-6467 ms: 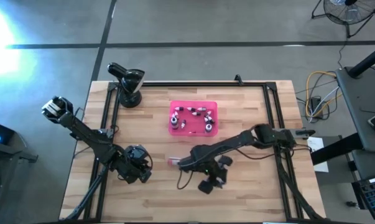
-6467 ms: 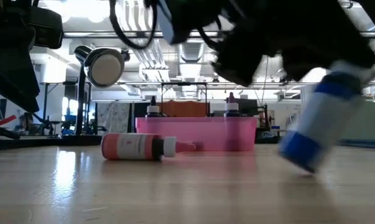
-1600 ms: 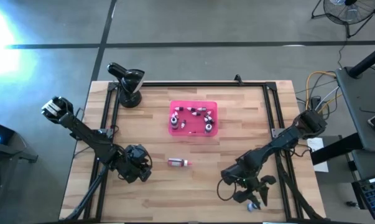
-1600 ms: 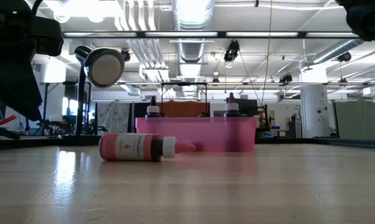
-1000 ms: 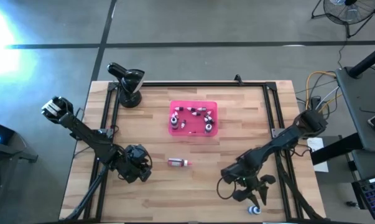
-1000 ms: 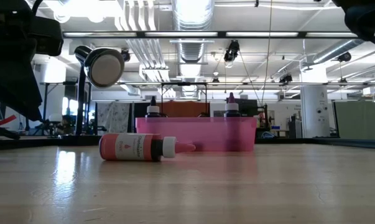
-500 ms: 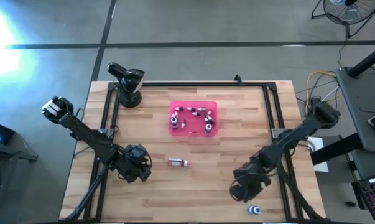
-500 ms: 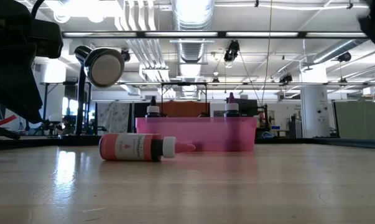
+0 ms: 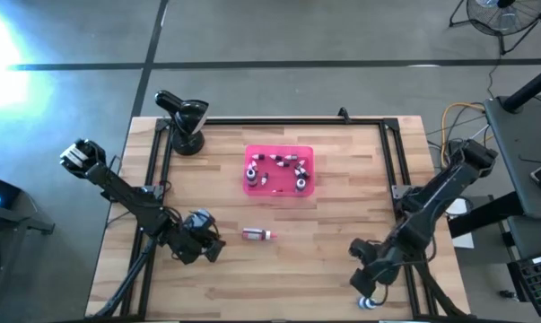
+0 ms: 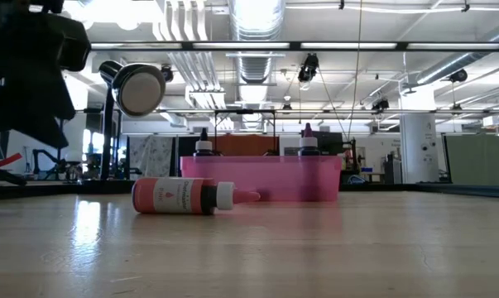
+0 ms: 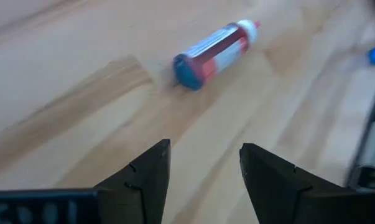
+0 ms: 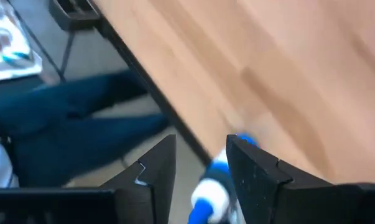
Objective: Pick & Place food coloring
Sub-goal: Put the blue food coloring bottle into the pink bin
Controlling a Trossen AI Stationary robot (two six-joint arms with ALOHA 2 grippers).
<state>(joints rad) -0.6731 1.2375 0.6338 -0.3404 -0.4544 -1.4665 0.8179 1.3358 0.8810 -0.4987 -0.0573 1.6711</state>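
Right tool (image 9: 367, 289), fingers apart, is hovering beside a blue-capped bottle (image 9: 369, 302) at the bench (image 9: 342, 179) edge; left tool (image 11: 203, 171) is gaping near a red bottle (image 11: 213, 47).

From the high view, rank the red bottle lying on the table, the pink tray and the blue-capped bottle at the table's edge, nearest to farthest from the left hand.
1. Red bottle, lying just right of the left hand.
2. Pink tray, mid-table, farther back.
3. Blue-capped bottle, at the near right edge, by the right hand.
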